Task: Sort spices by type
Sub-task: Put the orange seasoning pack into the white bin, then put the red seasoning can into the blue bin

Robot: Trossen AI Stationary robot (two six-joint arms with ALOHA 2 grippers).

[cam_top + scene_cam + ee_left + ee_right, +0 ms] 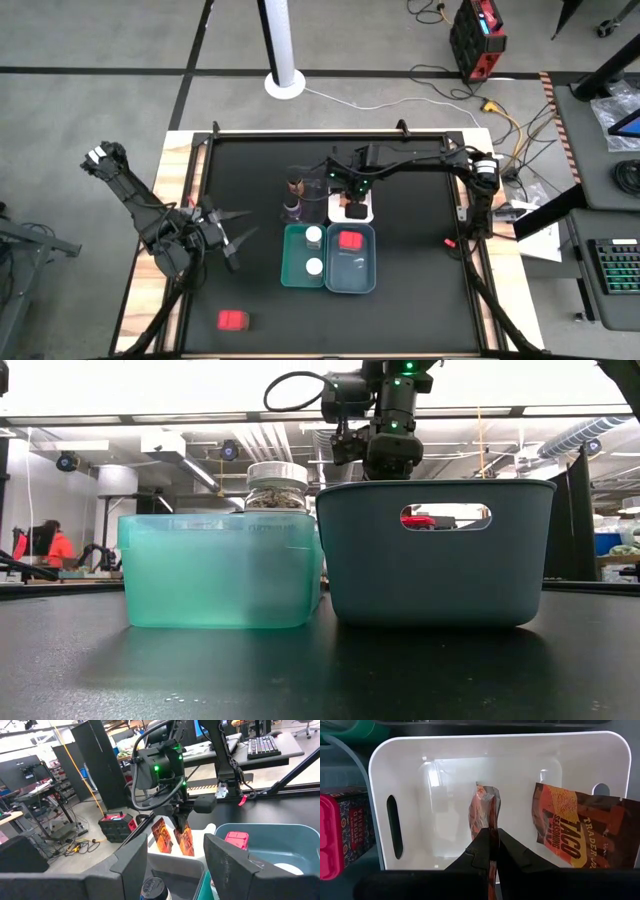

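1. The right claw (490,851) hangs over the white tray (415,755) near the middle of the tabletop (420,300), its fingers closed tight on the top edge of a packet (486,812) with orange and dark printing, which dangles inside the tray.
2. A second packet (575,840) with orange and dark printing stands tilted in the same white tray, just beside the held one and apart from it.
3. The left claw (238,240) rests low over the left part of the tabletop, well apart from the trays, with its fingers spread wide and nothing between them.
4. The grey-blue tray (352,285) sits on the near side of the white tray, touching it, and holds one red box (350,240) at its far end.
5. The teal tray (290,262) stands just left of the grey-blue tray and holds two white-capped jars (314,236), one far and one near.
6. Two dark bottles (294,186) stand left of the white tray, on the far side of the teal tray; whether they sit inside a clear tray cannot be told.
7. Another red box (233,320) lies alone on the near left of the tabletop.
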